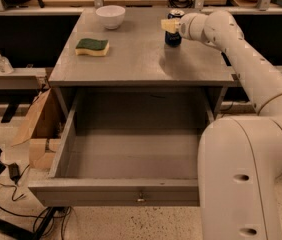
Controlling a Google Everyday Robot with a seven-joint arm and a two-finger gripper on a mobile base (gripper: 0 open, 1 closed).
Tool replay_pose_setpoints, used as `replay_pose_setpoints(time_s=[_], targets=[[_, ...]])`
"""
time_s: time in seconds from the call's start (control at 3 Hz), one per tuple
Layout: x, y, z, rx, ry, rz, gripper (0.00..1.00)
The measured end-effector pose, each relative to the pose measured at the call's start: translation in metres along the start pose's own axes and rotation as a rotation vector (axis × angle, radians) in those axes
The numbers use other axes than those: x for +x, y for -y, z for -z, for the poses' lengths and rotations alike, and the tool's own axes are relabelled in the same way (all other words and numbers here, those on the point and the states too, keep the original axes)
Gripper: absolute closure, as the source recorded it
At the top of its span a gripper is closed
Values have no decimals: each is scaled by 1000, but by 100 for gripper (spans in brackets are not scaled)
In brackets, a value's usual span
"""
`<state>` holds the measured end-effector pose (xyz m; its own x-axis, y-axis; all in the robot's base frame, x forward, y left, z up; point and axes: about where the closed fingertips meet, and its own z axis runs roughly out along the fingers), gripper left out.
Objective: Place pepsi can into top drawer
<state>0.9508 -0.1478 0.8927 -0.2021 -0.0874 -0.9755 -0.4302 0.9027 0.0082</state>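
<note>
The pepsi can stands upright on the grey cabinet top, at the back right. It is dark blue with a silver top. My gripper is at the can's upper part, reaching in from the right on the white arm, and it covers part of the can's top. The top drawer is pulled wide open below the cabinet top. Its inside shows nothing in it, and its front panel has a small knob at centre.
A white bowl stands at the back left of the cabinet top. A green and yellow sponge lies in front of it. The arm's large white base stands beside the drawer's right front. Cardboard and cables lie at the left.
</note>
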Motion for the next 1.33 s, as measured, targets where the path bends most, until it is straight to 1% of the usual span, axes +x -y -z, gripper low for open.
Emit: replay_pose_setpoints(time_s=[0.33, 0.67, 1.0, 1.33], targets=[[0, -5, 0, -14, -2, 4, 100], [-10, -16, 10, -67, -1, 29, 100], [-31, -35, 54, -175, 14, 53, 100], [-45, -67, 109, -314, 26, 90, 100]])
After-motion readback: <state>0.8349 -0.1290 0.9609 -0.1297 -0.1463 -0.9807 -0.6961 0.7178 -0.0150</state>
